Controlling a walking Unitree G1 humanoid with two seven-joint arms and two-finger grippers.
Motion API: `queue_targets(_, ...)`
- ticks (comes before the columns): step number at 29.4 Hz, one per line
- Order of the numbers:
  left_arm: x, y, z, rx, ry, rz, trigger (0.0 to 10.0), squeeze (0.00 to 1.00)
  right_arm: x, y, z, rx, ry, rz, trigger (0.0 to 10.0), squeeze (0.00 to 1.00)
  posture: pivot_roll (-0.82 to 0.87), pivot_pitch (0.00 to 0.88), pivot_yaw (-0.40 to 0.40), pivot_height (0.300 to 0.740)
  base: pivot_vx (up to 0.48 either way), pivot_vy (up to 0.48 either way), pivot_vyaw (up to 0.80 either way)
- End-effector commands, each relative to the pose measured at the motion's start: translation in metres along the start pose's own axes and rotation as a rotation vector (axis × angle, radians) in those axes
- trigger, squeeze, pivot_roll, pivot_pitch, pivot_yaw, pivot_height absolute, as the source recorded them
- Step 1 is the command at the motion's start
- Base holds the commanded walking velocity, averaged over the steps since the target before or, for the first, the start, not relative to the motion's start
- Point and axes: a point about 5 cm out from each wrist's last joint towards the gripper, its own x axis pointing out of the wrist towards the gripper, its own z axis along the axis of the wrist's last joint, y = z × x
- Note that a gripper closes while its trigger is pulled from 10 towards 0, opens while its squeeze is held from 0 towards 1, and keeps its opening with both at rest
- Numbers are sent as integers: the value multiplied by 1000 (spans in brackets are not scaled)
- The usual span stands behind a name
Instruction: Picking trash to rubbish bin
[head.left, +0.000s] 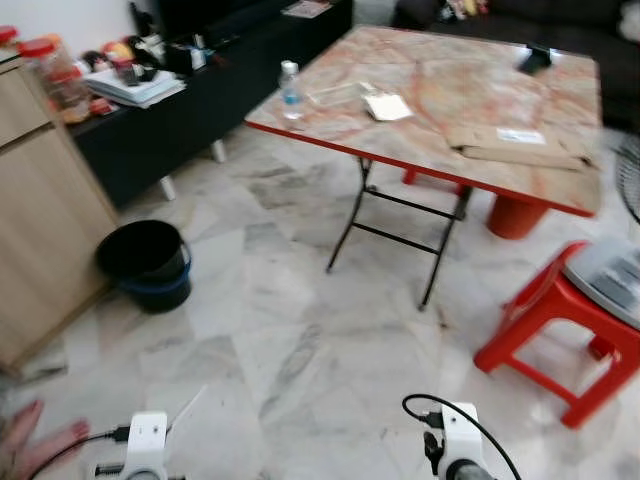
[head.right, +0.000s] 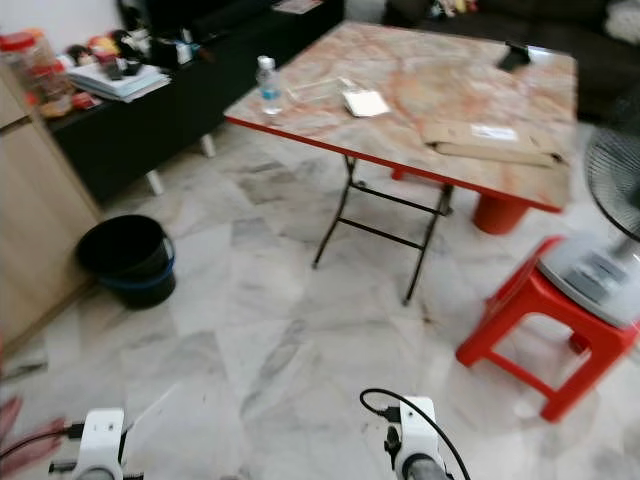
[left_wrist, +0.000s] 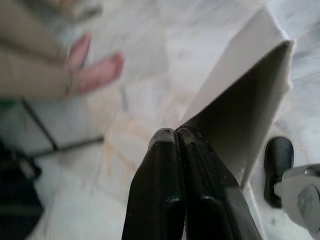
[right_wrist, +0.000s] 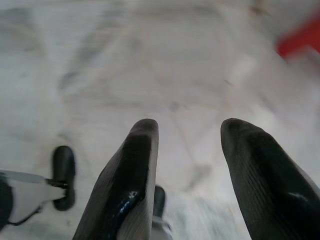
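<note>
The left end effector (left_wrist: 175, 150) is closed on a white paper sheet (left_wrist: 245, 115), probably trash, so the pick is done. The black bin (head.left: 146, 262) waits at ten o'clock on the floor, and the drop remains. The right end effector (right_wrist: 187, 150) is open and empty.

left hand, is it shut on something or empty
Shut on a piece of white paper. In the left wrist view the left hand has its two black fingers pressed together, pinching the paper's lower edge above the marble floor.
</note>
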Motion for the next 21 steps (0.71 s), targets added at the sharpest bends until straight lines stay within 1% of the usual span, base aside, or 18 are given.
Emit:
queue_targets(1,-1,7,-7,19,26,24,10000,0,1,8,2,-14,2,27,10000,0,122,57,9,740,356,0,600)
queue_targets(4,-1,8,-9,19,29,27,10000,0,1,11,5,-29,-11,35,10000,0,123,44,10,740,359,0,0)
queue_targets(7,-1,8,-11,33,34,21,10000,0,2,11,6,3,-5,32,10000,0,111,32,18,740,358,0,0)
queue_targets(10,-2,6,-11,41,33,12,10000,0,2,11,9,9,-12,29,10000,0,103,27,21,740,358,0,0)
queue_targets(14,-1,2,-6,43,26,3,10000,0,2,10,8,9,-9,29,10000,0,111,0,17,740,359,0,0)
queue_targets(16,0,-1,-1,52,8,-12,10000,0,2,9,5,1,1,26,10000,0,113,0,15,740,356,0,0)
queue_targets(19,1,-1,2,54,2,-16,10000,0,1,8,4,-10,3,27,10000,0,121,0,18,740,358,0,0)
queue_targets(21,2,-1,6,59,-7,-21,10000,0,1,8,4,-27,-4,22,10000,0,118,0,20,740,371,0,500)
